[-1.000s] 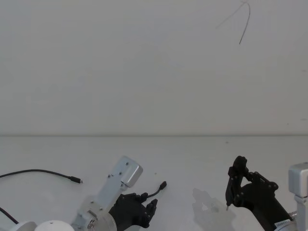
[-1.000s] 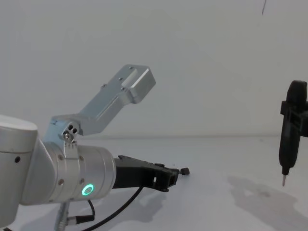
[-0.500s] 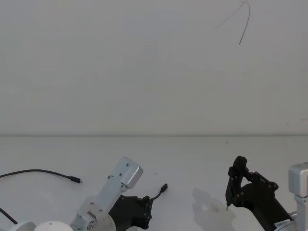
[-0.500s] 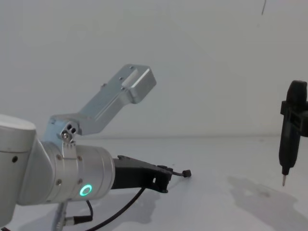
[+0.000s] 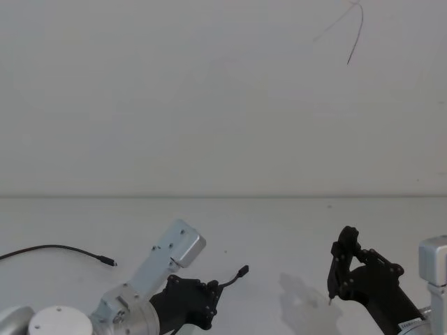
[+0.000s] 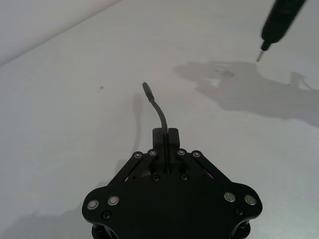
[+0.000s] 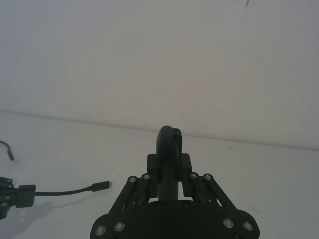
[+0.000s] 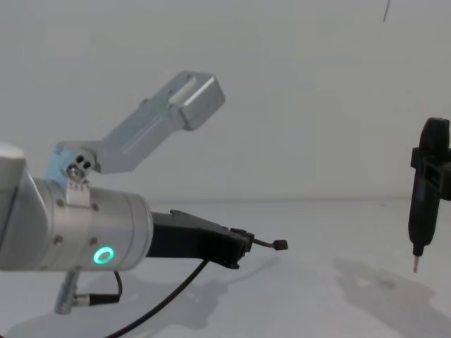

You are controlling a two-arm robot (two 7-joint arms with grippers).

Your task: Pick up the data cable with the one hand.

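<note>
- Lying at far left on the matte white table [image 5: 293, 223], a thin black wire [image 5: 63, 249] curves, well apart from everything else.
- Left gripper [image 8: 244, 245]: black plastic, its blocky jaws pinched narrow on the round black cable [image 6: 162, 117]. The plug [image 8: 280, 245] juts past them, clear of the table.
- Compared with a second ago, the plug sits slightly higher and further right, and the silver wrist [image 8: 91, 229] further left.
- Right gripper [image 7: 169, 162], at right, clamps a black pen-shaped tool [image 8: 425, 190] with its metal tip pointing down.

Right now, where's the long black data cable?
The data cable is low centre-left in head view, clamped in the left gripper, plug toward the black pen-shaped tool.
</note>
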